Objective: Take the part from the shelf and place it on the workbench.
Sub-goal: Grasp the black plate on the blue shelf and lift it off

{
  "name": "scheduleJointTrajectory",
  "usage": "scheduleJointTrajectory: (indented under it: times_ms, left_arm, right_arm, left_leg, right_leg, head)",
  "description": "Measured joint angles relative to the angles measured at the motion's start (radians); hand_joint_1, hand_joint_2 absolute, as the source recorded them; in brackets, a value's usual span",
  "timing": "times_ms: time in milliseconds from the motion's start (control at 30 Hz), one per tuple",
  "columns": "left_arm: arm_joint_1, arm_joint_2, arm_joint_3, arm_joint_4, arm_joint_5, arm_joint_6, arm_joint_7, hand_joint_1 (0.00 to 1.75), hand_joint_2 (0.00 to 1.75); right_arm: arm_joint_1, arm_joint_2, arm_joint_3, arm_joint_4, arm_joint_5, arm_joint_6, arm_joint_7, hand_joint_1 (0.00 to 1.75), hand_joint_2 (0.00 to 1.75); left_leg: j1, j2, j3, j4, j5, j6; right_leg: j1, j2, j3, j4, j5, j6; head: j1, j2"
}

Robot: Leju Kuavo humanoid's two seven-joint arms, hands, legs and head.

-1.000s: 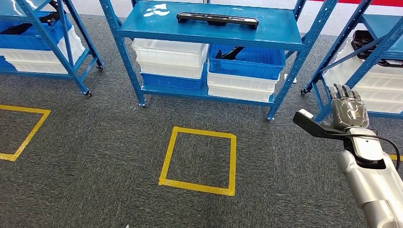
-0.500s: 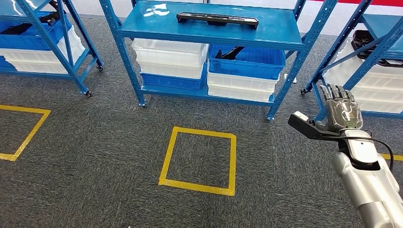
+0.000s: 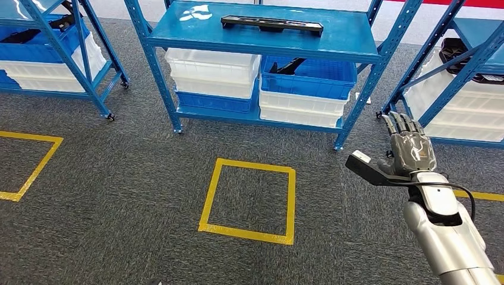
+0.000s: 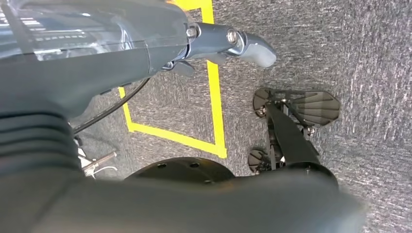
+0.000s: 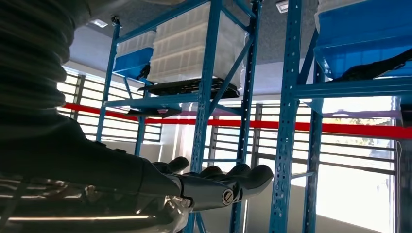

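Even, bright overhead light gives the head view sharp detail and a white glare patch on the shelf top (image 3: 196, 12). The right wrist view is backlit by windows (image 5: 350, 194), leaving the shelving perhaps underexposed.

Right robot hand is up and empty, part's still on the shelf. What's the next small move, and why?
Probably extend the right robot hand forward and up toward the black part on the top shelf. The fingers are spread and hold nothing, and the hand hangs over the carpet, well short of the shelf and to its right.
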Motion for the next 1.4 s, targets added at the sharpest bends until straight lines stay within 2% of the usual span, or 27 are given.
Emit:
scheduleJointTrajectory:
  times_ms: [100, 233, 367, 500, 900, 1000, 1233, 1400]
  left_arm:
    - [0.0, 0.0, 0.002, 0.0, -0.005, 0.0, -0.005, 0.0, 0.0]
    - [0.0, 0.0, 0.005, 0.0, -0.011, -0.001, -0.009, 0.0, 1.75]
    - [0.0, 0.0, 0.005, 0.0, -0.019, -0.002, -0.013, 0.0, 1.75]
    - [0.0, 0.0, 0.005, 0.0, -0.028, -0.009, -0.022, 0.0, 0.0]
    - [0.0, 0.0, 0.005, 0.0, -0.035, -0.009, -0.025, 0.0, 0.0]
    - [0.0, 0.003, 0.006, 0.0, -0.036, -0.008, -0.012, 0.0, 0.0]
    - [-0.005, 0.009, 0.016, 0.0, -0.073, -0.013, 0.072, 0.0, 0.0]
    - [-0.008, 0.015, 0.016, 0.0, -0.101, -0.023, 0.062, 0.0, 0.0]
  right_arm:
    - [0.019, 0.003, 0.001, -0.01, -0.032, 0.022, -0.017, 0.0, 1.75]
    - [0.04, 0.008, 0.008, -0.013, -0.05, 0.028, -0.031, 0.0, 1.75]
    - [0.054, 0.009, 0.013, -0.024, -0.059, 0.028, -0.039, 0.0, 1.75]
    - [0.061, 0.009, 0.014, -0.036, -0.062, 0.028, -0.039, 0.0, 1.75]
    - [0.075, 0.008, 0.013, -0.048, -0.064, 0.031, -0.039, 0.0, 1.75]
    - [0.063, 0.022, 0.018, -0.05, -0.059, 0.042, -0.039, 0.0, 1.75]
    - [-0.081, 0.148, 0.082, 0.016, -0.065, 0.088, -0.019, 0.0, 1.75]
    - [-0.165, 0.231, 0.134, 0.083, -0.098, 0.095, -0.017, 0.0, 1.75]
  left_leg:
    - [0.0, 0.0, 0.0, 0.0, 0.0, 0.0]
    - [0.0, 0.0, 0.0, 0.0, 0.0, 0.0]
    - [0.0, 0.0, 0.0, 0.0, 0.0, 0.0]
    - [0.0, 0.0, 0.0, 0.0, 0.0, 0.0]
    - [0.0, 0.0, 0.0, 0.0, 0.0, 0.0]
    - [0.0, 0.0, -0.001, 0.0, 0.0, 0.0]
    - [0.001, 0.002, -0.002, 0.0, 0.002, -0.001]
    - [0.001, 0.001, -0.003, 0.0, 0.003, -0.002]
  right_leg:
    - [0.0, 0.0, 0.0, 0.0, 0.0, 0.0]
    - [0.0, 0.0, 0.0, 0.0, 0.0, 0.0]
    - [0.0, 0.0, 0.0, 0.0, 0.0, 0.0]
    - [0.0, 0.0, 0.0, 0.0, 0.0, 0.0]
    - [0.0, 0.0, 0.0, 0.0, 0.0, 0.0]
    - [0.0, 0.0, 0.0, 0.001, 0.0, 0.0]
    - [0.0, 0.001, -0.004, 0.003, 0.001, -0.001]
    - [0.001, 0.001, -0.005, 0.004, 0.001, -0.001]
  head:
    - [0.0, 0.0]
    - [0.0, 0.0]
    - [0.0, 0.0]
    - [0.0, 0.0]
    - [0.0, 0.0]
    - [0.0, 0.0]
    - [0.0, 0.0]
    - [0.0, 0.0]
